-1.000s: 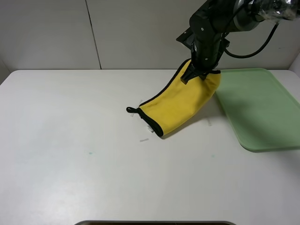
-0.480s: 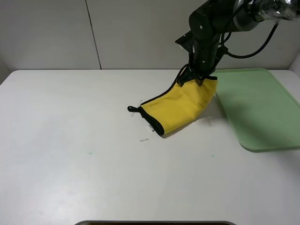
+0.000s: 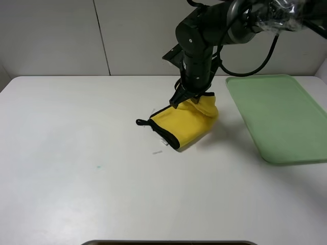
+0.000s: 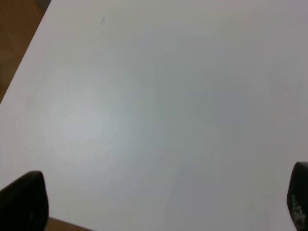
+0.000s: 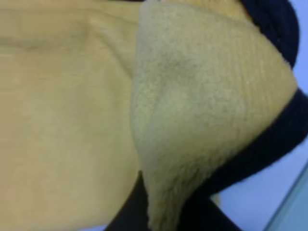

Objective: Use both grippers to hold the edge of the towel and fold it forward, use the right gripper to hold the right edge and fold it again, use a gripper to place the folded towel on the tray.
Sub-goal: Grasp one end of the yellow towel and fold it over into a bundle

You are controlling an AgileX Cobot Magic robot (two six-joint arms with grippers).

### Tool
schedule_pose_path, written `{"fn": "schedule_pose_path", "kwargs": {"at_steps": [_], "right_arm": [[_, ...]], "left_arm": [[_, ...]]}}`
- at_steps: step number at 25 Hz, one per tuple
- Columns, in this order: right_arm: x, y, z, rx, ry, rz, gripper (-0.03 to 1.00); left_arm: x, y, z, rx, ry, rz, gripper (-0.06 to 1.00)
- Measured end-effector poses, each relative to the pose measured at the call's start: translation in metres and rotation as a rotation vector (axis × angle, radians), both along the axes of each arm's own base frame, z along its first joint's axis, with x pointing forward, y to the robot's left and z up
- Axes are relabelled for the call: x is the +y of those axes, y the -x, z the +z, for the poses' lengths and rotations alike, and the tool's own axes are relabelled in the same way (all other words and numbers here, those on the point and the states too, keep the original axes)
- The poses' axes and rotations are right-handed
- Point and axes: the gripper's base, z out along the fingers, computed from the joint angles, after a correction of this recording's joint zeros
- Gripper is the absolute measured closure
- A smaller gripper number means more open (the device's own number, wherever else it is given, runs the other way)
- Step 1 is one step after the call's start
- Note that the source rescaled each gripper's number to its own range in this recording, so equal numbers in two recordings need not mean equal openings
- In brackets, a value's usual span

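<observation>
The yellow towel [image 3: 184, 122] with black edging lies folded in the middle of the white table, its small black loop [image 3: 140, 122] at the left end. My right gripper [image 3: 193, 97] is shut on the towel's right edge and holds it lifted and curled over the rest of the cloth. Yellow pile and black edging [image 5: 269, 139] fill the right wrist view. The pale green tray [image 3: 278, 117] sits at the right, apart from the towel. My left gripper [image 4: 154, 204] stands open over bare table, only its fingertips [image 4: 21, 202] showing; it is outside the high view.
A wall with a vertical seam [image 3: 101, 38] backs the table. The table's left edge [image 4: 24, 67] shows in the left wrist view, with brown floor beyond. A small pale scrap [image 3: 157, 152] lies just in front of the towel.
My right gripper has carried the towel's right edge leftward, away from the tray, so the cloth has bunched shorter and folds over itself. The loop end stayed put.
</observation>
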Motion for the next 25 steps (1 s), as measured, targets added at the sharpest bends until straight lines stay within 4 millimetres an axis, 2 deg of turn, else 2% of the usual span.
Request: {"fn": "schedule_pose_path", "kwargs": {"at_steps": [6, 13, 25], "right_arm": [[0.015, 0.016, -0.007, 0.063, -0.027, 0.021, 0.89], [0.015, 0.029, -0.021, 0.150, -0.049, 0.020, 0.89], [0.019, 0.026, -0.021, 0.113, -0.116, -0.031, 0.89]], "left_arm": [[0.000, 0.000, 0.000, 0.000, 0.000, 0.000, -0.06], [0.000, 0.000, 0.000, 0.000, 0.000, 0.000, -0.06], [0.000, 0.000, 0.000, 0.000, 0.000, 0.000, -0.06]]}}
